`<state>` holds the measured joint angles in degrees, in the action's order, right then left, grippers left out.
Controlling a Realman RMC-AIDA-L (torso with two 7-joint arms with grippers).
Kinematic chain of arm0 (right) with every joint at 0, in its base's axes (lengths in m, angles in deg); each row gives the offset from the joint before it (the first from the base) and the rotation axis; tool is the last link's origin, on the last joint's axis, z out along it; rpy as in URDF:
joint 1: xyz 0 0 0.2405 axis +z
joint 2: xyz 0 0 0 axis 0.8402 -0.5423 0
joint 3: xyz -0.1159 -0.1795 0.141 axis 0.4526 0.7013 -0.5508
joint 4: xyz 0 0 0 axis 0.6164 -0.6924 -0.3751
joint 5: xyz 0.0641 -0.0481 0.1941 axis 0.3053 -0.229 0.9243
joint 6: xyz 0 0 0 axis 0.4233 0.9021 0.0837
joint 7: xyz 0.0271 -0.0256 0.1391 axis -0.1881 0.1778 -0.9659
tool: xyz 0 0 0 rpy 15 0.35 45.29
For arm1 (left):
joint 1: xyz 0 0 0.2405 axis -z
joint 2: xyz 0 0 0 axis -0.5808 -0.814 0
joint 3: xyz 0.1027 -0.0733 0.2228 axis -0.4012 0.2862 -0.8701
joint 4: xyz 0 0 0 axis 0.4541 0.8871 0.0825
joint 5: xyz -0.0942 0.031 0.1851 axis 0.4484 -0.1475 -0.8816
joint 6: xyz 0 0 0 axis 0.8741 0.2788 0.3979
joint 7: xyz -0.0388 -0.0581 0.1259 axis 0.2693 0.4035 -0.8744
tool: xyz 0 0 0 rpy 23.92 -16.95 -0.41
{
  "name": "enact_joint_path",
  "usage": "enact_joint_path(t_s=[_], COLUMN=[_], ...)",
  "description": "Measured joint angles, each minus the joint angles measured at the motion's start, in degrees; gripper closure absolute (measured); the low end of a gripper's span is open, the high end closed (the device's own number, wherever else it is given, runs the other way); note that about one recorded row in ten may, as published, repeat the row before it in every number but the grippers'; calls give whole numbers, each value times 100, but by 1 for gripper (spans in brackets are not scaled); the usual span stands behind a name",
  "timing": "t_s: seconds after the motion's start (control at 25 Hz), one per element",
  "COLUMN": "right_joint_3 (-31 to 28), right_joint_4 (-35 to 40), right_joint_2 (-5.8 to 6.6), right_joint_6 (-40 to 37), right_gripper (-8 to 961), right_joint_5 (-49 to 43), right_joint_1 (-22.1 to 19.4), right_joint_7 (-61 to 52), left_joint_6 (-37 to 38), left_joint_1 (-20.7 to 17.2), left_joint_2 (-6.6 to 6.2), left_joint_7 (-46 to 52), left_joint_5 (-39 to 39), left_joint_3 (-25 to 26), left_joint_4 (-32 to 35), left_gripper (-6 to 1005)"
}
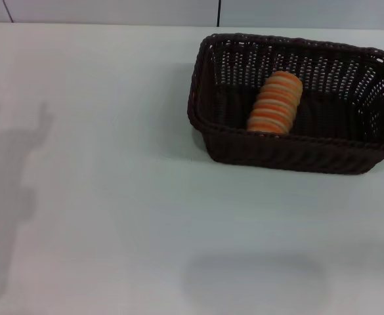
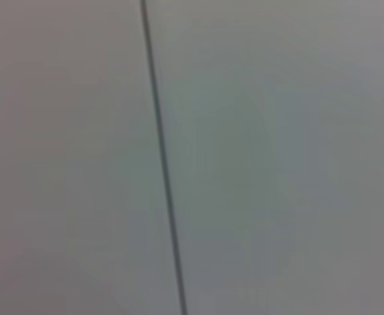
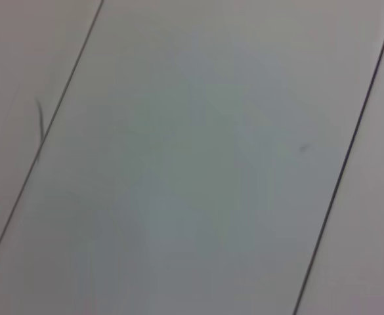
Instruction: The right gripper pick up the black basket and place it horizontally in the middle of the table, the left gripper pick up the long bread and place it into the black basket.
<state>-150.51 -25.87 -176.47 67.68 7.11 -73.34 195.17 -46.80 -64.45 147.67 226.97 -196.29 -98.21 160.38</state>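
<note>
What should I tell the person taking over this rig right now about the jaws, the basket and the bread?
The left jaws are open; the right gripper shows in no view, and both wrist cameras see only plain pale panels with thin seams, so the state of the right jaws is unknown.
The black basket sits on the table, long side across, toward the far right rather than dead centre.
The long bread lies inside the basket, near its middle.
Done: the bread is in the basket.
Left: judge whether the basket needs shifting to the middle, and confirm both arms are parked.
</note>
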Motion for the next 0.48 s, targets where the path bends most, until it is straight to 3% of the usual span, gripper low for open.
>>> enact_joint_path(t_s=[0.16,0.36,0.48], right_joint_3=[536,1341,1412], right_joint_4=[145,586,593], right_joint_2=[0,0,0], right_joint_6=[-286,-333,-327], right_gripper=[670,670,670], right_joint_5=[590,2434,2552], right_joint_1=[-163,-644,-762], right_joint_7=[1032,2829,2899], left_joint_6=[-241,-619,-783], left_joint_1=[-368,-722,-797], left_joint_2=[1,-1,-2], left_joint_7=[9,15,19], left_joint_5=[1,1,4], left_joint_3=[1,19,54], left_joint_4=[-20,-166,-242], left_gripper=[142,142,142])
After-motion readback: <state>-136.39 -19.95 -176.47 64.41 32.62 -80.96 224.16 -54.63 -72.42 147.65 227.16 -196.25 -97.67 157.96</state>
